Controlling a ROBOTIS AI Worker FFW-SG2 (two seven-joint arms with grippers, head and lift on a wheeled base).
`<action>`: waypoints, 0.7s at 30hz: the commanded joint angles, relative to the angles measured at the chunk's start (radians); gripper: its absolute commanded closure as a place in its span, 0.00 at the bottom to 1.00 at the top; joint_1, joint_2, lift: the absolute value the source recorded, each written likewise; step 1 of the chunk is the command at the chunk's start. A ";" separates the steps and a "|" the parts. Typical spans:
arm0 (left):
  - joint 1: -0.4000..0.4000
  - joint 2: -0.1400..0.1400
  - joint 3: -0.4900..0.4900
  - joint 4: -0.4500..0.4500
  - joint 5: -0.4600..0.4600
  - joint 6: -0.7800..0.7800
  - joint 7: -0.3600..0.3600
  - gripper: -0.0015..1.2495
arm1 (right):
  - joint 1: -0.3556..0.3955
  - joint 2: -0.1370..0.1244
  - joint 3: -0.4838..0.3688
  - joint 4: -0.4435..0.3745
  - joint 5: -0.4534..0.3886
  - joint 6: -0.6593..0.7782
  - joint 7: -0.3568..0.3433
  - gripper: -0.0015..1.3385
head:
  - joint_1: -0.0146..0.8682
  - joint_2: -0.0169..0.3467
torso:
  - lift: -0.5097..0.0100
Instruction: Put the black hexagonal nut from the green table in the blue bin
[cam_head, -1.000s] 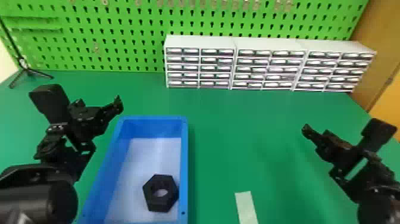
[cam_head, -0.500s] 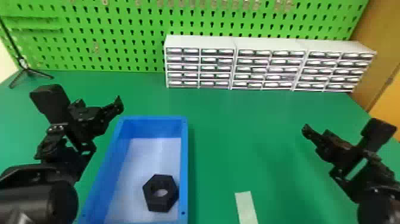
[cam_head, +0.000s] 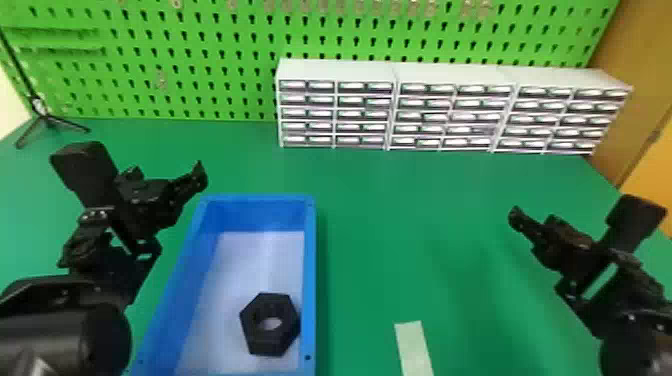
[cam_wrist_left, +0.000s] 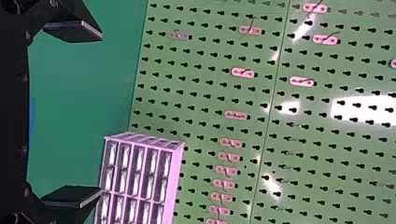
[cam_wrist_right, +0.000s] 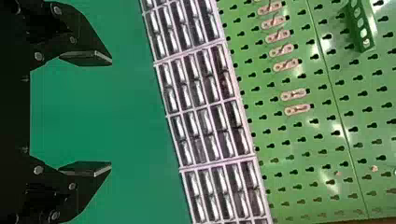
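- Left gripper (cam_head: 162, 187): in the head view we see it above the table, over at the bin's left; in the left wrist view its jaws (cam_wrist_left: 100, 114) stand wide apart, nothing pinched.
- Right gripper (cam_head: 534, 222): we have it well off to the bin's right, above the table; right wrist view gives its jaws spread wide too, nothing pinched.
- Black hexagonal nut (cam_head: 270, 345): in the bin, lying flat on the pale floor, hole up, near end, close by the right wall. We can't tell if it touches that wall.
- Blue bin (cam_head: 310, 280): on the green table (cam_head: 415, 200), between the two grippers, nearer the left one.
- Pale strip (cam_head: 414, 350): flat on the table, right of the bin, near the bottom edge of our head view.
- White drawer units (cam_head: 390, 72): row of three, side by side at the table's back.
- Green pegboard (cam_head: 215, 55): upright behind the drawers, small tags hung on it.
- Black tripod stand (cam_head: 47, 119): back left corner.
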 joint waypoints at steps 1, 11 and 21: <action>0.000 0.000 0.000 0.000 0.000 0.000 0.000 0.10 | 0.002 0.001 0.006 -0.007 0.036 -0.021 0.001 0.35 | 0.80 0.07 | 0.79; 0.000 0.000 -0.002 0.002 0.000 0.000 0.000 0.10 | 0.002 0.004 0.006 -0.007 0.051 -0.049 0.001 0.35 | 0.80 0.07 | 0.79; 0.000 0.000 -0.002 0.002 0.000 0.000 0.000 0.10 | 0.002 0.009 0.004 -0.007 0.053 -0.049 0.000 0.35 | 0.80 0.07 | 0.79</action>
